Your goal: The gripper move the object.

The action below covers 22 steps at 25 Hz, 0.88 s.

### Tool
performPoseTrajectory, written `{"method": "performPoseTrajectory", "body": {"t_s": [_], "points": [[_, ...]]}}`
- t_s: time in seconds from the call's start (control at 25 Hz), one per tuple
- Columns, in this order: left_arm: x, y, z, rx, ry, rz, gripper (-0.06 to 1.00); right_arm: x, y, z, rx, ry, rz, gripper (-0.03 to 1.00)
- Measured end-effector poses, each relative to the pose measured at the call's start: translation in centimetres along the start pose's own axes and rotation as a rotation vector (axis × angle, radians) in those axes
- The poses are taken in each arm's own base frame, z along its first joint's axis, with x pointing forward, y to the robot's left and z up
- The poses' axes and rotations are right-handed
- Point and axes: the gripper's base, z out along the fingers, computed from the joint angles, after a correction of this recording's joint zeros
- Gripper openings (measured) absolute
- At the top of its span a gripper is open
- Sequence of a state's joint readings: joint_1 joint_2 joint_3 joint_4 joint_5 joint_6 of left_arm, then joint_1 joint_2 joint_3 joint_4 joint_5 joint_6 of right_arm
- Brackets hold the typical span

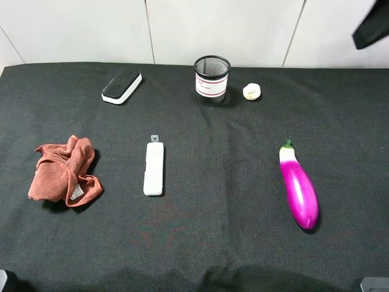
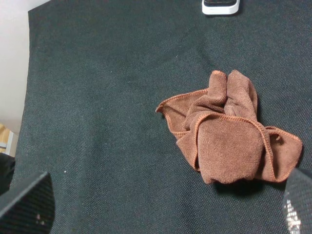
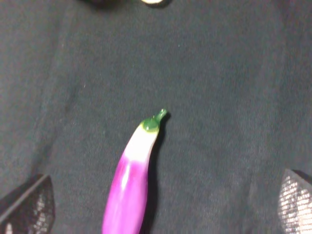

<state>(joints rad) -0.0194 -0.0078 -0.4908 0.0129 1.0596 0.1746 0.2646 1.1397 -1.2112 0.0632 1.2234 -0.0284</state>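
Overhead and wrist views of a table covered in black cloth [image 1: 200, 243]. The small cream-white, rounded garlic-like bulb [image 1: 251, 92] lies near the far edge, just beside the black wire-mesh pen cup [image 1: 211, 80] on its right and well apart from the glossy purple eggplant with a green cap [image 1: 298, 187]. The right gripper [image 3: 165, 209] hangs over the eggplant with its fingers spread wide and nothing between them; the left gripper [image 2: 165, 209], likewise wide and empty, is above the crumpled rust-brown cloth [image 2: 229, 131]. The bulb appears untouched. To do the step well, the right arm should reach past the eggplant toward the far edge, descend with fingers straddling the bulb, avoid the cup, and close gently, since a round bulb may roll.
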Motion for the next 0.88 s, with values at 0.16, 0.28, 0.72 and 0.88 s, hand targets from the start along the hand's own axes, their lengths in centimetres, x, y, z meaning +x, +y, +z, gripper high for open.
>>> {"method": "performPoseTrajectory", "body": {"t_s": [0.16, 0.28, 0.72, 0.88], "points": [[0.0, 0.0, 0.0, 0.000, 0.000, 0.000, 0.99, 2.5, 0.1, -1.4, 0.000, -0.037, 0.004, 0.69], [0.0, 0.0, 0.0, 0.000, 0.000, 0.000, 0.99, 4.7, 0.2, -2.5, 0.000, -0.076, 0.003, 0.69], [0.0, 0.0, 0.0, 0.000, 0.000, 0.000, 0.99, 13.5, -0.8, -3.6, 0.087, -0.230, 0.142, 0.69], [0.0, 0.0, 0.0, 0.000, 0.000, 0.000, 0.99, 16.1, -0.9, -3.4, 0.143, -0.292, 0.206, 0.69]]}}
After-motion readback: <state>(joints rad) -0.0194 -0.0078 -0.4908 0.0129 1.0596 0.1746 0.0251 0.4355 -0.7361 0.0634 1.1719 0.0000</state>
